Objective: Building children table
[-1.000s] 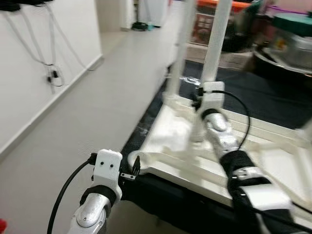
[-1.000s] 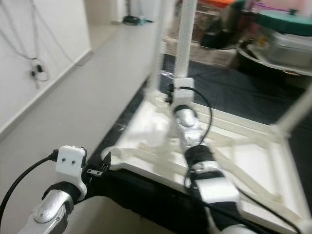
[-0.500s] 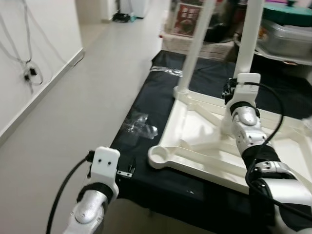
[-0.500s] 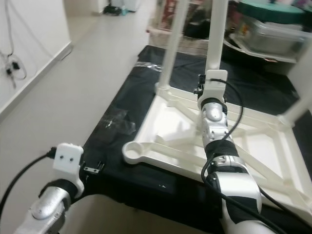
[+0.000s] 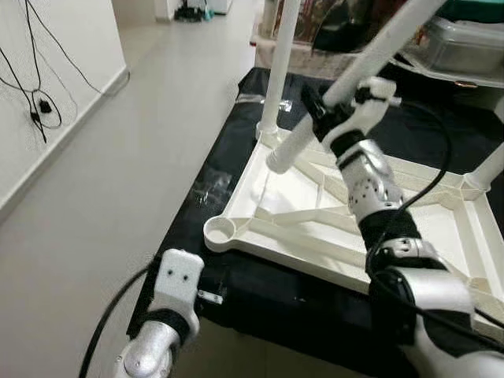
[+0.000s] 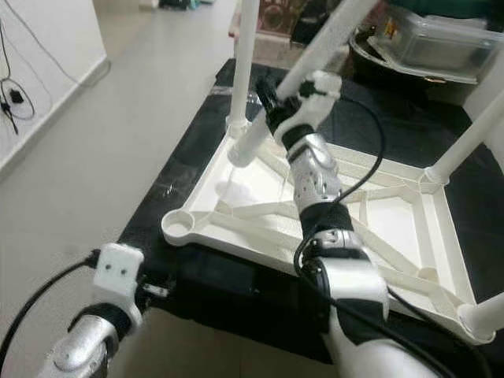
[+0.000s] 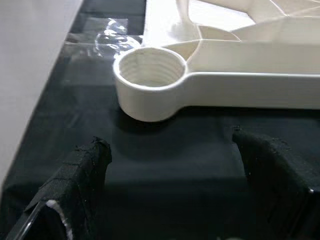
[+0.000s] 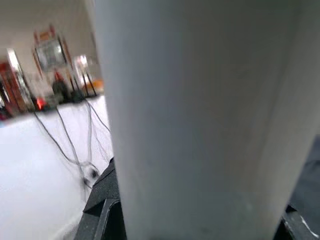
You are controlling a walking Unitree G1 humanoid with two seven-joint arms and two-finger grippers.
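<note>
Currently the right claw [image 5: 319, 118] pinches a loose white table leg [image 5: 346, 87], held tilted: its long axis runs from up-right, down-left to a free lower end hanging over the upturned white table top [image 6: 394, 224]. That table top lies underside-up on a black surface [image 5: 228, 157], with one leg already upright in the far left corner [image 6: 242, 63] and others at the right corners. The open threaded socket [image 7: 150, 70] at the near-left corner is vacant. It lies down and to the left of the held leg's lower end, well apart. The left claw [image 7: 170, 190], fingers [image 7: 85, 170] spread and holding nothing, hovers just before that socket. Judgement: the right arm must swing the leg upright and carry it to the socket; the left claw is nearer to steady the frame.
</note>
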